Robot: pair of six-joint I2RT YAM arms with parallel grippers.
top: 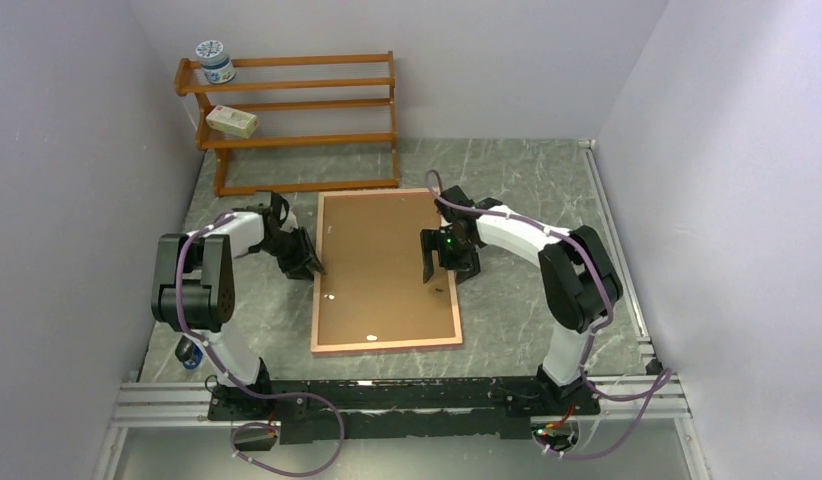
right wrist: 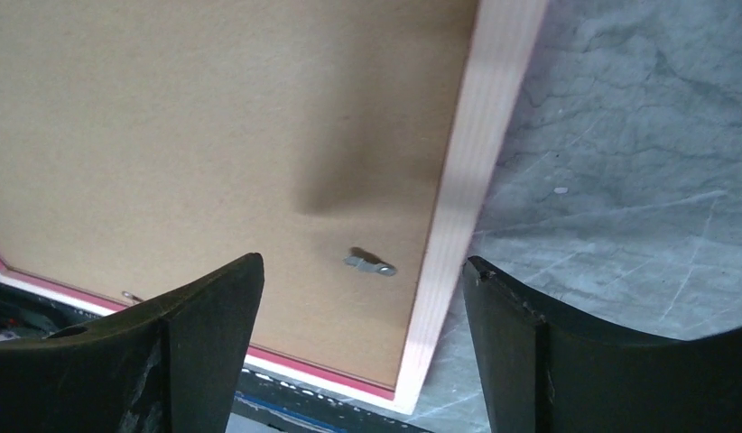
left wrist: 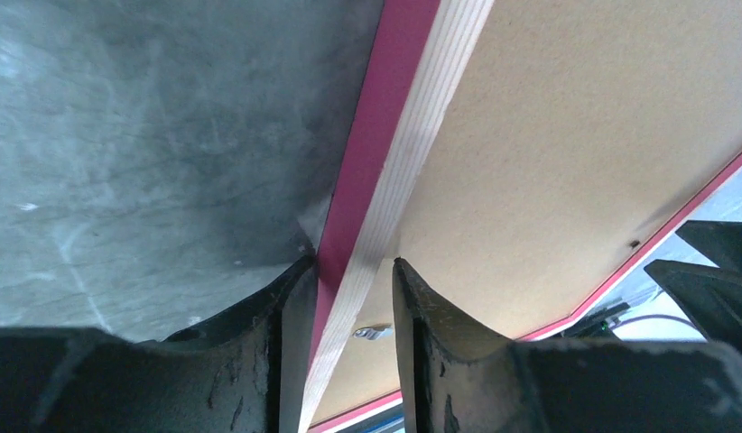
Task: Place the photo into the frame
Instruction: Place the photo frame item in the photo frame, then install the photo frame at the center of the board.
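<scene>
the frame [top: 387,346] has a coppery-pink rim from above. in the left wrist view its outer side is deep magenta, and its back edge is pale cream with fine lengthwise stripes. the backing sheet [top: 382,265] inside it is plain tan-brown, and its clip [right wrist: 369,263] is silvery. the counter [top: 527,180] is dark grey with paler marble veining. at the counter's far left corner the rack [top: 297,100] is orange-brown wood. the jar [top: 215,61] on it looks white with a blue pattern, though it is too small to be sure, and the box [top: 232,121] is pale cream. the left arm [top: 202,270] and right arm [top: 547,250] are white and black, with purple cables [top: 287,398]. the left gripper [left wrist: 354,271] and right gripper [right wrist: 363,262] are black.
</scene>
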